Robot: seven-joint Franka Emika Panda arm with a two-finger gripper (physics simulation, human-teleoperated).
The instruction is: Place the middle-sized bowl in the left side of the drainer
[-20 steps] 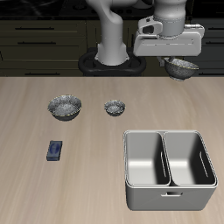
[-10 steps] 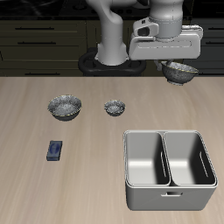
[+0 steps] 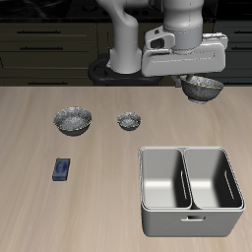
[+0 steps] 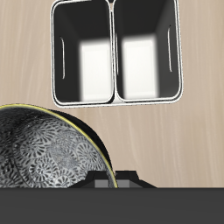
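My gripper (image 3: 197, 81) is shut on the rim of the middle-sized bowl (image 3: 204, 90), a silvery-grey crinkly bowl. It holds the bowl in the air above the table's back part, farther back than the drainer (image 3: 190, 150). The drainer is a grey two-compartment tub near the table's front edge, and both compartments are empty. In the wrist view the bowl (image 4: 44, 153) fills the space close to the gripper (image 4: 109, 182), and the drainer (image 4: 114, 52) lies beyond it with its central wall showing.
The wider silvery bowl (image 3: 73, 120) and the tiniest silvery bowl (image 3: 128, 121) stand on the table mid-way back. A small blue object (image 3: 62, 169) lies nearer the front edge. The robot's base (image 3: 123, 64) stands at the back.
My gripper has come down and forward with the bowl in it, closer to the drainer. The other bowls and the drainer have not moved.
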